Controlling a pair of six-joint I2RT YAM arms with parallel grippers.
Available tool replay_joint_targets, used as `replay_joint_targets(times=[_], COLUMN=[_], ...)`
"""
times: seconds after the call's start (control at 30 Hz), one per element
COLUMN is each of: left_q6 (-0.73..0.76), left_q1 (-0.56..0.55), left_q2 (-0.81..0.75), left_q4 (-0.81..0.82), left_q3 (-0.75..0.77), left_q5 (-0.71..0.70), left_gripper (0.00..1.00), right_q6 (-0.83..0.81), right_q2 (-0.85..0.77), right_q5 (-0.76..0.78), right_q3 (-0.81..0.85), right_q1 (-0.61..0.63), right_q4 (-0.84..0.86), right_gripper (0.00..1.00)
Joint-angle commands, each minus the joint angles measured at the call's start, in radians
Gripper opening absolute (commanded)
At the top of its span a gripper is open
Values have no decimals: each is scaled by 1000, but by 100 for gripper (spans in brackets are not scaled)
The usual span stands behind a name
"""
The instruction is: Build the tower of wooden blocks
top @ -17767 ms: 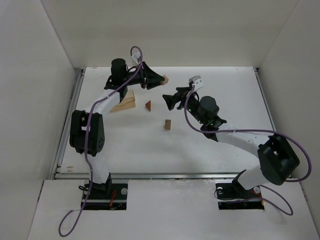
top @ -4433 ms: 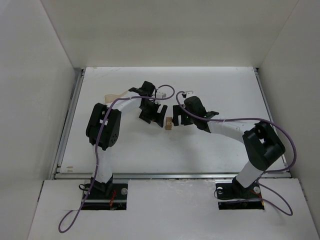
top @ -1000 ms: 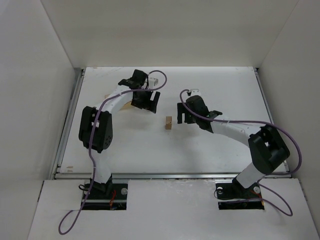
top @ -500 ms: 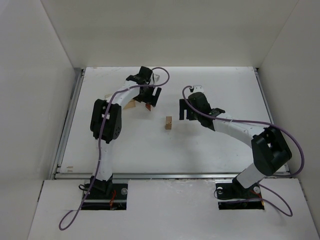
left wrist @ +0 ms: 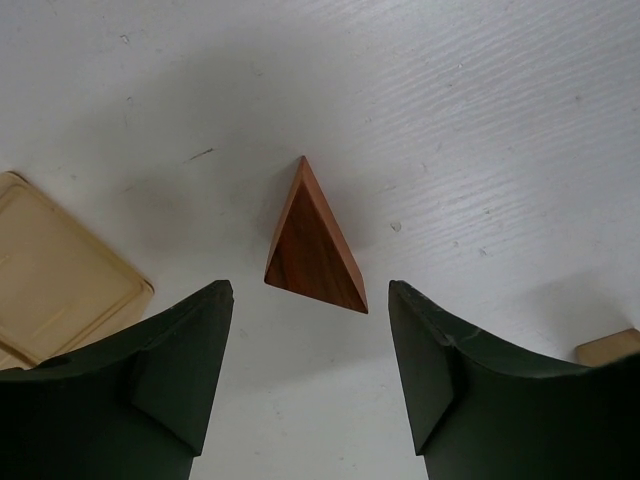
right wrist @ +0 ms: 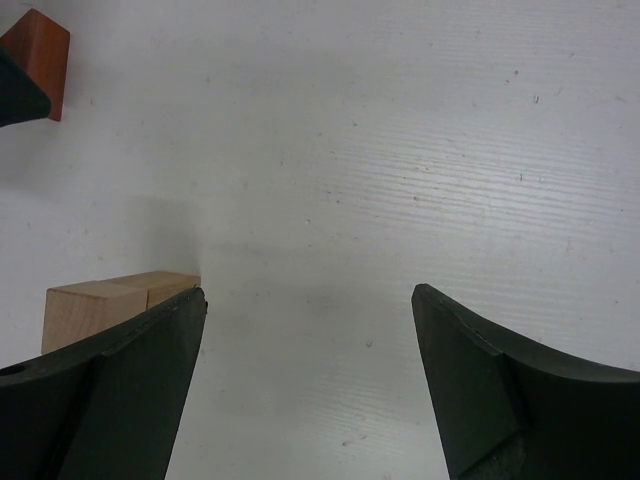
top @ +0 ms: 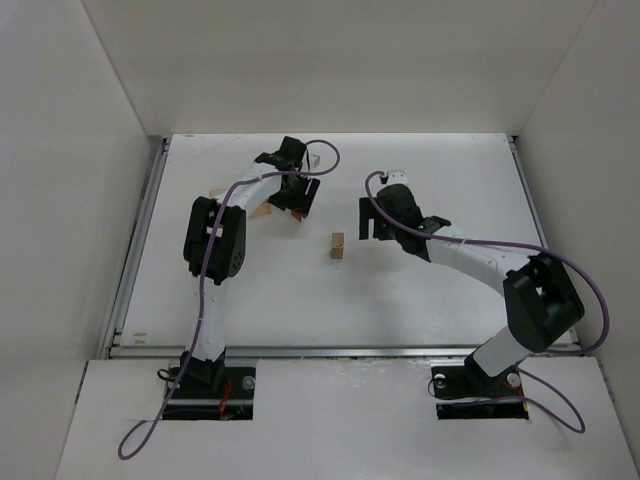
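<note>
left wrist — reddish-brown roof piece (left wrist: 312, 245) between spread left claw (left wrist: 310, 288) | right claw (right wrist: 309, 292) spread

The left arm (top: 215, 245) and right arm (top: 470, 258) reach forward and bend inward. The left gripper (left wrist: 308, 292) has its jaws apart and grips nothing. The right gripper (right wrist: 310, 292) is wide open.

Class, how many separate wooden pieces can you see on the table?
4: red-brown triangle at the open left pincer, two stacked tan blocks mid-table, pale slab partly under the left arm. Others may be hidden.

No readable text — no labels, numbers
</note>
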Motion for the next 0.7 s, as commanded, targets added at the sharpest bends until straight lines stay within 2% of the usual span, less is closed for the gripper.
replay_joint_targets(times=[0.0, 0.23, 0.4, 0.47, 0.63, 0.67], left_q6=[-1, -1, -1, -1, 9, 21], left_q1=[-2, -2, -2, -2, -2, -2], left_q2=[4, 25, 56, 56, 56, 56], left_q4=[3, 3, 3, 3, 3, 12], left_q3=[19, 28, 48, 48, 48, 48], left_q5=[13, 22, 22, 22, 0, 0], left_gripper=[60, 58, 42, 41, 25, 25], right_q6=[-10, -10, -19, -19, -19, -19], right_q2=[-46, -46, -46, -46, -37, -37], right_q5=[17, 17, 17, 17, 17, 17], right_q3=[24, 24, 33, 33, 42, 42], right_q1=[-5, -5, -5, -5, -5, -5], right_q4=[20, 11, 2, 2, 2, 2], right_gripper=[89, 89, 89, 89, 89, 89])
